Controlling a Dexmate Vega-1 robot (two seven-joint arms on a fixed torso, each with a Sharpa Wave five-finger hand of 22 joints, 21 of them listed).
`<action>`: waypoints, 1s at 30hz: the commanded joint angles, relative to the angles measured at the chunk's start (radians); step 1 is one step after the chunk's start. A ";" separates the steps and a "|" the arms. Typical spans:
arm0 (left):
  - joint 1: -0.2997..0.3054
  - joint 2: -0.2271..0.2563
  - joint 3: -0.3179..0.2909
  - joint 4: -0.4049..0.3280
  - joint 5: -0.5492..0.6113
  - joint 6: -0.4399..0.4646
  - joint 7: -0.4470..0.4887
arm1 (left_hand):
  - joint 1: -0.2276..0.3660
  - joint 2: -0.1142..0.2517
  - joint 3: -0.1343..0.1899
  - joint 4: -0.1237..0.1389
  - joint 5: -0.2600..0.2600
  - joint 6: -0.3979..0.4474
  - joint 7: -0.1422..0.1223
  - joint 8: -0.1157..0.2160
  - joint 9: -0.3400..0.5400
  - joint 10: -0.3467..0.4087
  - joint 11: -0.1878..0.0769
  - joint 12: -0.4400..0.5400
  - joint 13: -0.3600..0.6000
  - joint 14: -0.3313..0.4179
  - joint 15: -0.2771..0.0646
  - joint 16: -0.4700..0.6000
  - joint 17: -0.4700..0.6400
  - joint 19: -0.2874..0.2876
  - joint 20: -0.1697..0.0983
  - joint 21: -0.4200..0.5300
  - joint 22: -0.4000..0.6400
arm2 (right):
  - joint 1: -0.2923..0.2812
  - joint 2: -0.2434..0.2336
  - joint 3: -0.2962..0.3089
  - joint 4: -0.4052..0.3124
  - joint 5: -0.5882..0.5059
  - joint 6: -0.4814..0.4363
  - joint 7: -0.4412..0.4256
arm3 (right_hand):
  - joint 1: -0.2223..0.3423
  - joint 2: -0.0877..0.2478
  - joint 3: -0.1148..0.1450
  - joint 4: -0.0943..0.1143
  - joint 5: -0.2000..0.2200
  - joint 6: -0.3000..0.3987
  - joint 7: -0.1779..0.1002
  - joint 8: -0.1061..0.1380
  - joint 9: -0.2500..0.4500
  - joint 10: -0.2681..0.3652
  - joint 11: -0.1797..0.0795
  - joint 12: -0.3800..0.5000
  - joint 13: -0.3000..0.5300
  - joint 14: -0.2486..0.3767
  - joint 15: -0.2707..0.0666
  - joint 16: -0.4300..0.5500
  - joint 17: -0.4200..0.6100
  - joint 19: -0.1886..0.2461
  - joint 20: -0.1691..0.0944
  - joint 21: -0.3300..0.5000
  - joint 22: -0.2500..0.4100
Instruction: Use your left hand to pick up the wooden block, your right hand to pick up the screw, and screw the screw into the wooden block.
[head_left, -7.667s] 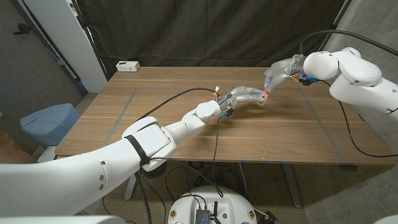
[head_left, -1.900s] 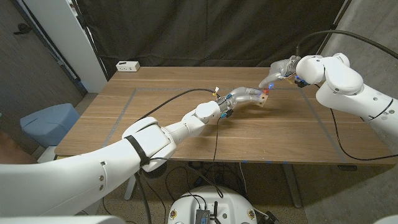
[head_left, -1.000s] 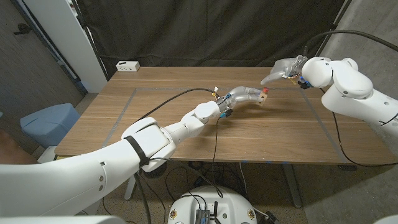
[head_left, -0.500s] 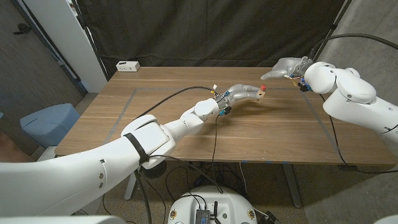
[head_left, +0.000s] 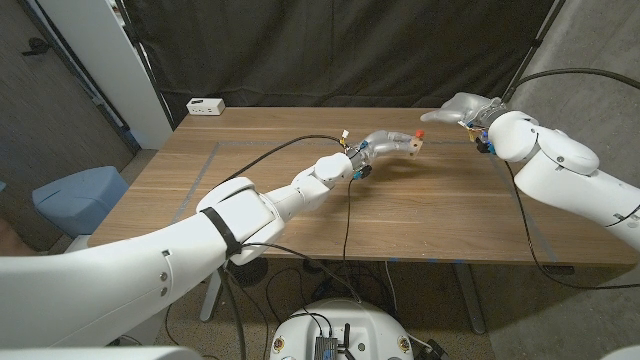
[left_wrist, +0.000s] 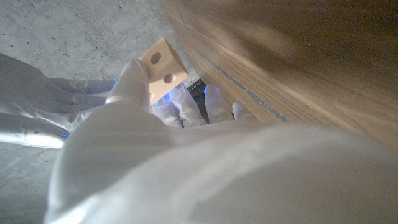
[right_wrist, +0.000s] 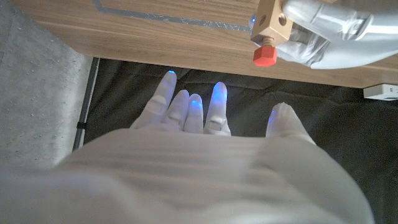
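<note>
Above the far side of the tabletop (head_left: 300, 200), the right hand (head_left: 458, 105) has drawn back with fingers spread and empty, leaving the red-headed screw (right_wrist: 264, 55) seated in the wooden block (head_left: 412, 145) gripped aloft by the left hand (head_left: 385, 145), but the threading looks only partly done.

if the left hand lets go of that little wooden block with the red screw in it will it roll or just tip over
The small pale wooden cube has flat faces, so it probably won't roll. The red-headed screw stands out from one face, so the block would likely tip onto another face or lean on the screw. It looks rigid and light, since the left hand holds it off the table by its fingers alone.
</note>
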 joint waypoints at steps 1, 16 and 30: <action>-0.018 -0.012 0.012 0.005 -0.020 0.063 0.045 | -0.016 0.041 0.040 0.036 0.007 0.063 0.028 0.016 0.003 0.008 0.003 0.007 0.006 0.007 -0.091 0.006 0.007 0.012 -0.004 0.008 0.003 | -0.060 0.071 0.053 0.033 0.148 0.015 -0.204 | -0.014 -0.001 -0.001 0.006 0.003 -0.004 0.011 -0.008 0.000 0.014 0.000 0.009 0.003 0.011 0.005 0.007 0.006 0.006 -0.002 -0.001 0.004; -0.004 -0.012 0.008 0.004 -0.033 0.016 0.067 | -0.013 0.037 0.037 0.033 0.006 0.065 0.026 0.017 0.003 0.012 0.003 0.009 0.005 0.008 -0.094 0.008 0.008 0.019 -0.004 0.010 0.003 | -0.119 0.186 0.090 0.099 0.267 0.108 -0.436 | -0.023 0.007 -0.005 0.009 0.003 0.000 0.019 -0.014 -0.002 0.028 0.009 0.013 0.002 0.028 0.016 0.013 0.007 0.012 0.004 -0.001 0.004; 0.018 -0.006 -0.010 0.002 -0.032 -0.058 0.064 | -0.011 0.037 0.035 0.033 0.005 0.065 0.023 0.017 0.003 0.012 0.002 0.009 0.005 0.009 -0.093 0.009 0.010 0.021 -0.004 0.010 0.004 | -0.188 0.291 0.140 0.129 0.372 0.216 -0.591 | -0.031 0.013 -0.010 0.008 0.002 -0.006 0.023 -0.026 -0.005 0.039 0.026 0.015 0.001 0.035 0.036 0.014 0.008 0.018 0.018 -0.001 0.004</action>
